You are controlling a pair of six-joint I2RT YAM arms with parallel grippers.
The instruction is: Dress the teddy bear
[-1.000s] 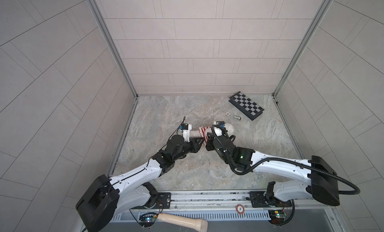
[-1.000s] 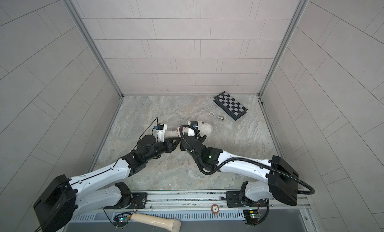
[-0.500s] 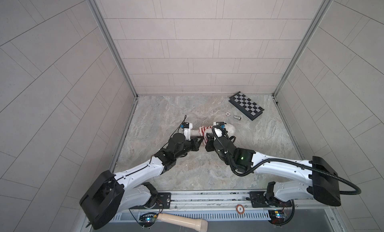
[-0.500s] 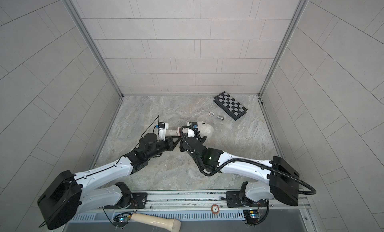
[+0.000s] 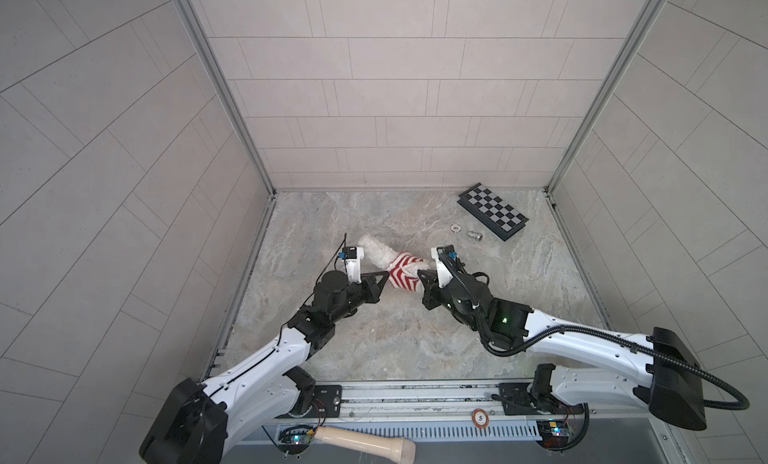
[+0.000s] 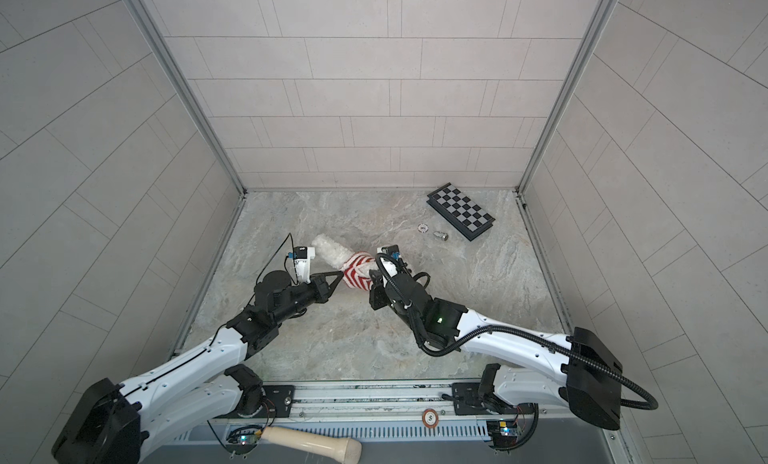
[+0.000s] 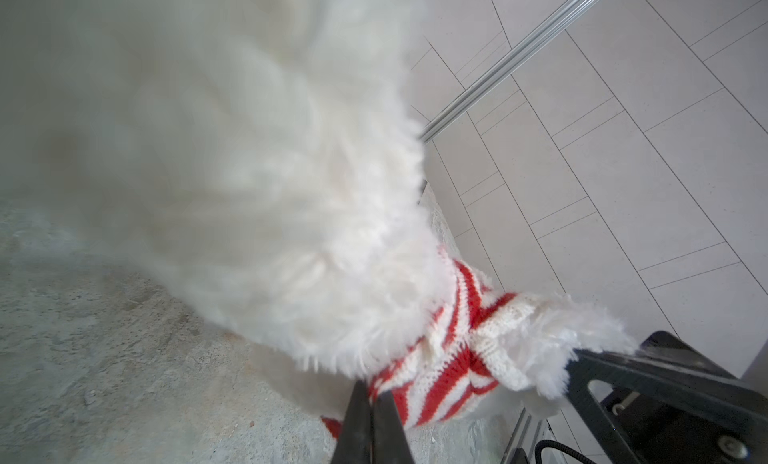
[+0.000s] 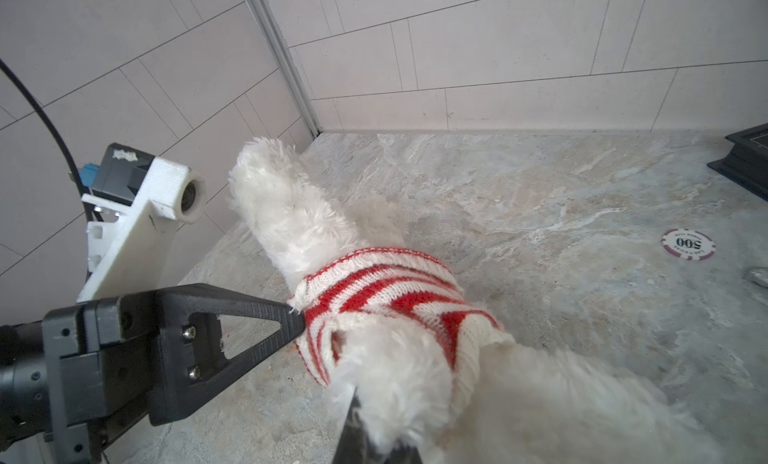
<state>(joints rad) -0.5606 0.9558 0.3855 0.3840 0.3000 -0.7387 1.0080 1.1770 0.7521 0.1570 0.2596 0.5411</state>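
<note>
Item: teddy bear (image 5: 374, 249), lying on floor (image 5: 374, 337) between our arms, long axis spanning them. Our left gripper (image 5: 385, 276) pinches striped sweater (image 5: 401, 270) hem; right gripper (image 5: 420, 274) clamps fur, we judge. Both are equally near.

Teddy bear (image 5: 376, 249): one, white and fluffy.
Striped knit garment (image 5: 401, 274): one, red and white.
Robot arms: two, the left arm (image 5: 266, 358) and the right arm (image 5: 582, 345).
Grippers: two, the left gripper (image 5: 384, 279) and the right gripper (image 5: 422, 277).
Wrist cameras: two, the left wrist camera (image 5: 352, 254) and the right wrist camera (image 5: 444, 253).
Checkered board (image 5: 492, 210): one.
Round chips: two, the tabletop chip (image 5: 456, 227) and the rail chip (image 5: 480, 418).
Small metal piece (image 5: 473, 235): one.
Beige handle (image 5: 365, 439): one, at the front edge.
</note>
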